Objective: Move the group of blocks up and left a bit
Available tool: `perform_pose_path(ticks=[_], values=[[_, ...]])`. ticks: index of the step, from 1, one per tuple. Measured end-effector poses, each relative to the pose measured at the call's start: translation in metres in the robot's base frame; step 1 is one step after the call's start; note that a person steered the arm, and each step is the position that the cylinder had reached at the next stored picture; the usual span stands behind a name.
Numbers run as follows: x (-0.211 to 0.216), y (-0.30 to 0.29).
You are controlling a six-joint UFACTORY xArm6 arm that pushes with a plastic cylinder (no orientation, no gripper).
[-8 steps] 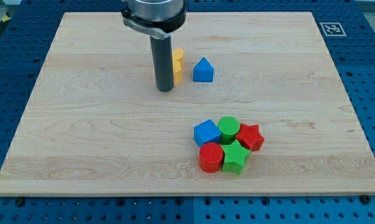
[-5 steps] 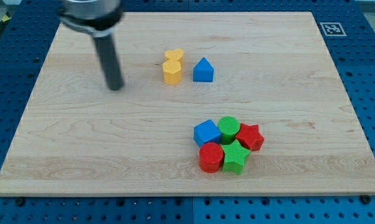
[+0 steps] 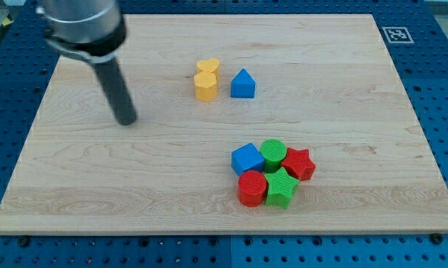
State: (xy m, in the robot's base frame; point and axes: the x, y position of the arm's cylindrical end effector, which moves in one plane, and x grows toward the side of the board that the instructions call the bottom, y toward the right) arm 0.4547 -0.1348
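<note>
A tight group of blocks lies at the view's lower right: a blue cube (image 3: 246, 158), a green cylinder (image 3: 273, 153), a red star (image 3: 300, 164), a red cylinder (image 3: 251, 187) and a green star (image 3: 281, 187), all touching. My tip (image 3: 126, 121) rests on the board at the view's left, far from the group, up and to its left. It touches no block.
Two yellow blocks (image 3: 206, 80) sit one behind the other near the view's top centre, with a blue house-shaped block (image 3: 242, 84) just to their right. The wooden board (image 3: 75, 186) lies on a blue pegboard. A marker tag (image 3: 394, 33) is at the board's top right corner.
My tip moved from beside the yellow blocks far to the view's left, then slightly down. No block has moved.
</note>
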Motion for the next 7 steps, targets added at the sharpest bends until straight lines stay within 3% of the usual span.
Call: perform_pose_path(ticks=[2, 4, 5, 7], values=[[0.007, 0.148], [0.052, 0.322], [0.088, 0.344], [0.141, 0.313]])
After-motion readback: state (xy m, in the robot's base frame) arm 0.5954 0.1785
